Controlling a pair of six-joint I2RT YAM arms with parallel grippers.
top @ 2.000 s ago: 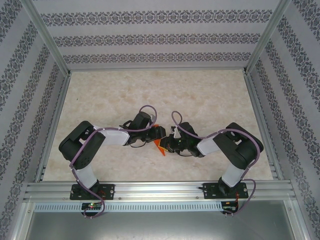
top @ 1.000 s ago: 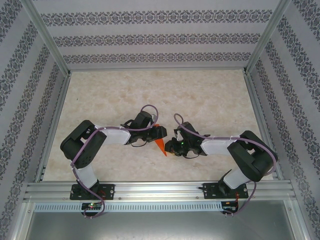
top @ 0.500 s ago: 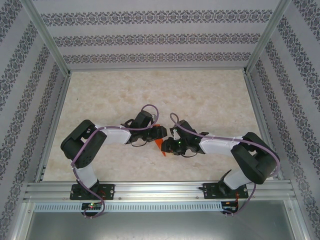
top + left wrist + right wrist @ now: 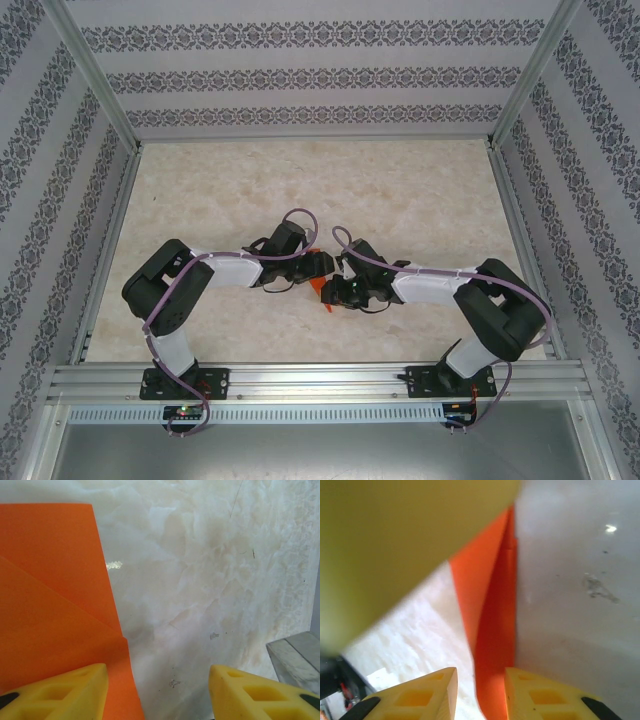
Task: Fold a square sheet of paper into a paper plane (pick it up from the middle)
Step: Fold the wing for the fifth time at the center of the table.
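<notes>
Between the narrowly parted right jaws, ungripped, runs the paper's (image 4: 492, 645) long fold; left jaws stand half-open, empty, beside it.

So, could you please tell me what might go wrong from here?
The right gripper straddles a flap of the partly folded bright orange paper with a gap on one side; closing could crease it off-line. The left gripper is open, with one yellow finger over the paper's edge, so the sheet might slide. Both grippers sit close together and could collide.
</notes>
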